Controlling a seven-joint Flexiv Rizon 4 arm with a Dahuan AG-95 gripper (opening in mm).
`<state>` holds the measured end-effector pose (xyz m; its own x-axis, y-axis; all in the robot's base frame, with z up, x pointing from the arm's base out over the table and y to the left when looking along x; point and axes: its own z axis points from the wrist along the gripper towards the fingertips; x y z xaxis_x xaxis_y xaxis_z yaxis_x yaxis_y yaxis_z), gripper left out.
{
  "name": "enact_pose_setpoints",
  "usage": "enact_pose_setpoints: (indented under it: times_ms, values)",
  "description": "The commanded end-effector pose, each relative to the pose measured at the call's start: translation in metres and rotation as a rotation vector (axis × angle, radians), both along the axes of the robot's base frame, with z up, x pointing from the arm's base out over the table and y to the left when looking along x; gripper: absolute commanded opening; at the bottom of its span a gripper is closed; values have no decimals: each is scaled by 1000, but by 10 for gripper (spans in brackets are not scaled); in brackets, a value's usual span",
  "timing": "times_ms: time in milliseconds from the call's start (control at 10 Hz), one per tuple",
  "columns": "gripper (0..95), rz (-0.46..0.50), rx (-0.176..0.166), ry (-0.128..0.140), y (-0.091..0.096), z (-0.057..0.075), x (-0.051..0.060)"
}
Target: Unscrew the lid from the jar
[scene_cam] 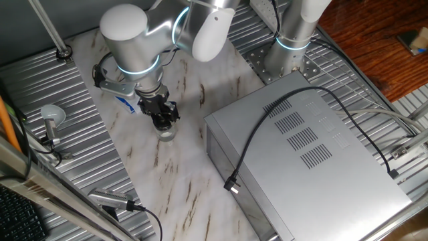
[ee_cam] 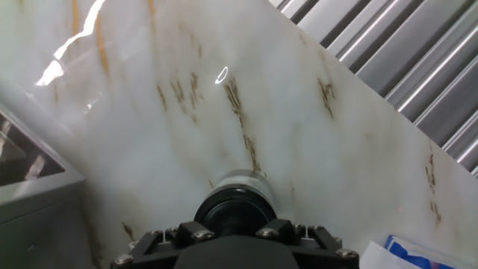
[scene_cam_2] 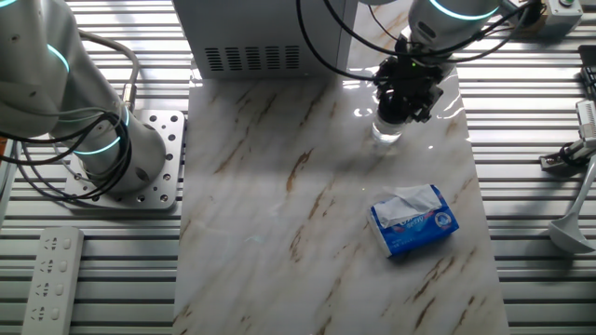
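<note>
Gripper (scene_cam: 163, 120) down on top of the jar (scene_cam: 166, 133), which stands upright on the marble table (scene_cam: 194, 174), just left of the grey metal box (scene_cam: 314, 154) in one fixed view. In the hand view the black lid (ee_cam: 234, 211) sits right at the fingers, and they look clamped on it, though the contact itself is hidden, so call that probable. Doing this step well means a firm squeeze, the wrist axis kept straight over the jar's centre, and no side push, since nothing holds the jar down. The blue-and-white packet (scene_cam_2: 414, 220) lies well apart, nearer the other fixed camera.
</note>
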<state>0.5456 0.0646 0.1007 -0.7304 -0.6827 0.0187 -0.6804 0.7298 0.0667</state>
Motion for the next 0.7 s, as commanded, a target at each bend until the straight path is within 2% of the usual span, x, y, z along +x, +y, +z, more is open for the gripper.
enact_pose_setpoints:
  times_ms: [100, 300, 400, 700]
  values:
    - [570, 13, -1, -3, 0, -1, 0]
    - [570, 26, 16, 0, 0, -2, 1]
    - [380, 35, 23, 4, 0, -2, 1]
    - [380, 36, 27, 12, 0, -3, 2]
